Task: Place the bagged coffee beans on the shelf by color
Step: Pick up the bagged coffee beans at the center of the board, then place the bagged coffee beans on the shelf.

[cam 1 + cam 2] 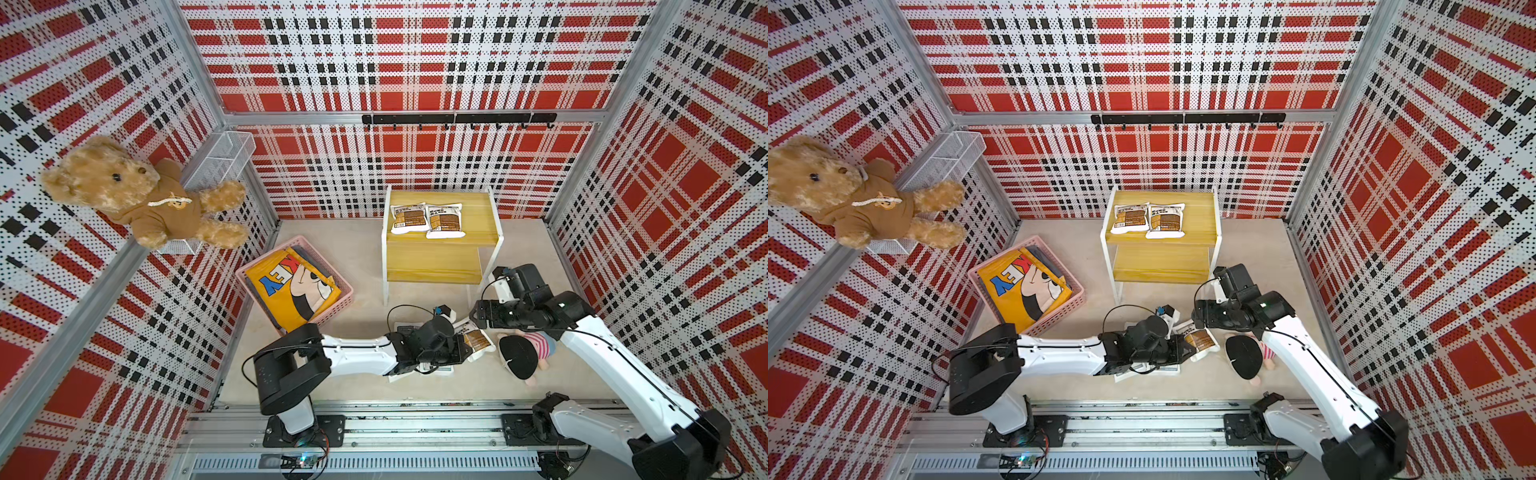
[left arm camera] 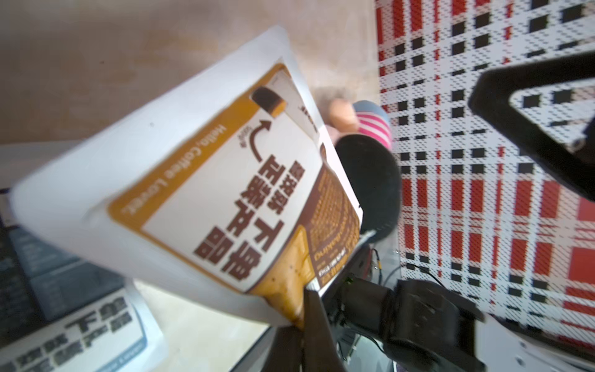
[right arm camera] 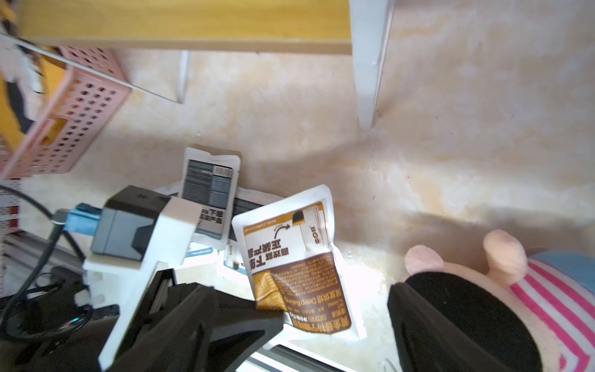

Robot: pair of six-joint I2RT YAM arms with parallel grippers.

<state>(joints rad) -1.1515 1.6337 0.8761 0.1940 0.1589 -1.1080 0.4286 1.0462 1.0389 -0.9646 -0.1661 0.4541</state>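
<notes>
My left gripper (image 1: 468, 347) is shut on the orange corner of a brown-orange bag of coffee beans (image 1: 478, 340), lifted and tilted above the floor. The left wrist view shows that bag (image 2: 193, 180) pinched between the shut fingers (image 2: 317, 335). My right gripper (image 1: 478, 318) hangs open just beside it, and the bag (image 3: 289, 257) sits apart from its spread jaws (image 3: 336, 312). White and grey bags (image 3: 209, 186) lie on the floor under my left arm. The shelf (image 1: 478, 212) holds two brown-orange bags (image 1: 409, 218) (image 1: 444, 222) on its upper board. The lower board (image 1: 432, 262) is bare.
A plush doll (image 1: 523, 353) with black hair lies right of the held bag. The pink basket (image 1: 347, 291) with a yellow cloth (image 1: 291, 286) stands left of the shelf. A teddy bear (image 1: 124, 191) and a white wire basket (image 1: 224, 158) hang on the left wall.
</notes>
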